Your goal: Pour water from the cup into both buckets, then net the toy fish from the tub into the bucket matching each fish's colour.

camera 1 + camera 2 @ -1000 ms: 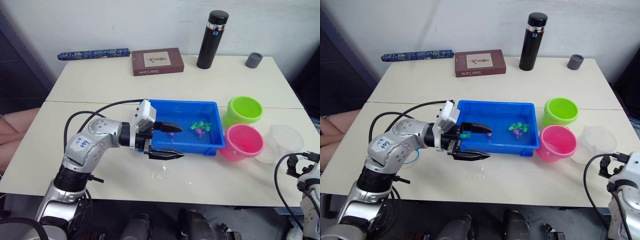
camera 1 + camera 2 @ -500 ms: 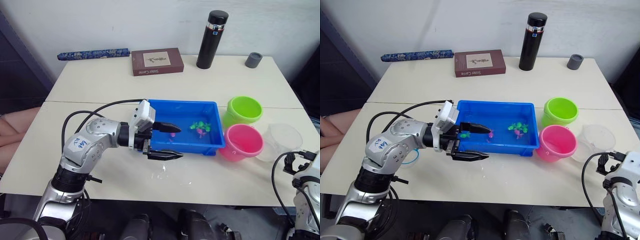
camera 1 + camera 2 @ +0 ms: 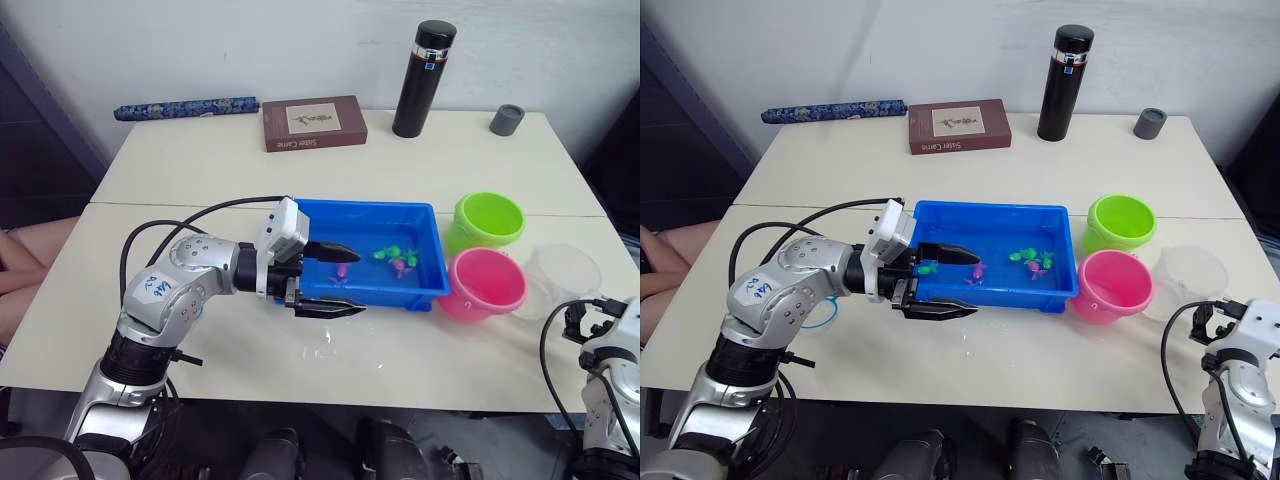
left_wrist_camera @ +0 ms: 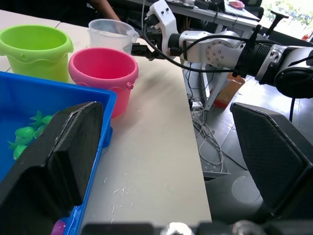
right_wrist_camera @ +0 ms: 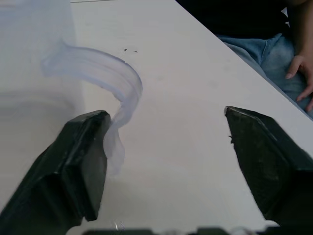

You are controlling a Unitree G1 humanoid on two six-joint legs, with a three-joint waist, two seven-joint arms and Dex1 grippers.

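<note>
Left pincer (image 3: 330,281) is wide open over the tub's (image 3: 420,215) near wall, both fingers well above it, with the fish (image 3: 397,257) lower down, in the tub. Right pincer (image 5: 166,161) is open too, with the cup (image 5: 54,83) touching one finger. Pink bucket (image 3: 488,283) and green bucket (image 3: 489,221) stand between the pincers.

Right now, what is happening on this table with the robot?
The left gripper is open at the left end of the blue tub, both fingers in the air, higher than its walls; it holds nothing. Green and pink toy fish lie in the tub. The right gripper is open beside the clear cup, near the pink bucket and green bucket.
</note>
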